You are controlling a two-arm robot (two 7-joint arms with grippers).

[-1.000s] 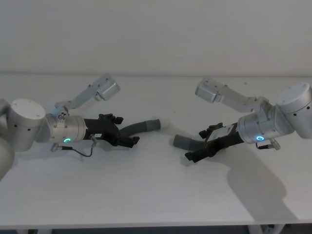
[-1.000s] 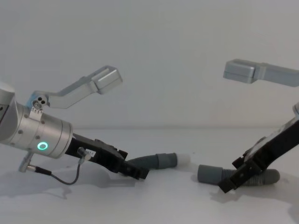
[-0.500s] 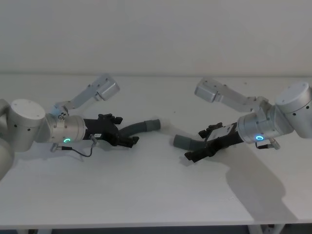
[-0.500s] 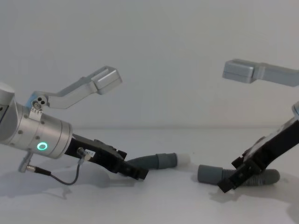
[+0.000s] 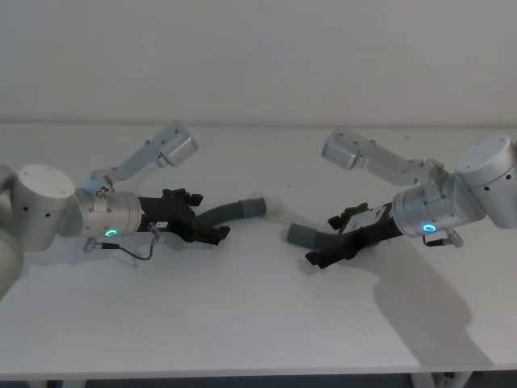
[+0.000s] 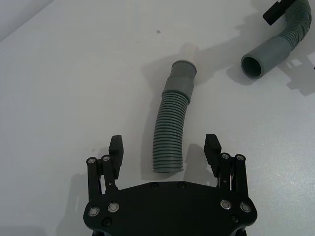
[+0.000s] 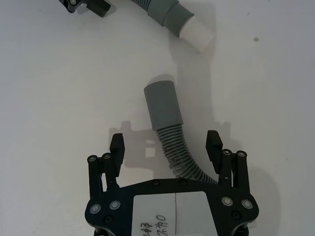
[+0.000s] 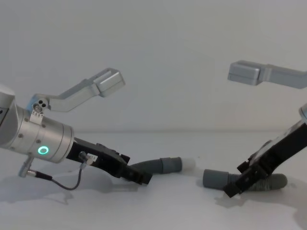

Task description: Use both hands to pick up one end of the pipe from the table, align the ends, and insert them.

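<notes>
Low over the table point(image 5: 258, 323), the wide-open, empty left gripper point(image 6: 164, 142) and right gripper point(image 7: 165, 139) are straddling the white-tipped hose point(image 6: 170, 125) and plain-cuffed hose point(image 7: 162, 110); closing on them likely comes next

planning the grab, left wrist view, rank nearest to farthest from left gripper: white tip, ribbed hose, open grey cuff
1. ribbed hose, between the open jaws of the left gripper
2. white tip, that hose's far end
3. open grey cuff, beyond the tip

Matte white on the table point(image 5: 242, 331). Ribbed grey along each hose piece point(image 6: 170, 128) — white on one cuff tip point(image 7: 197, 33). Black on left claw point(image 6: 164, 143) and right claw point(image 7: 165, 140).
</notes>
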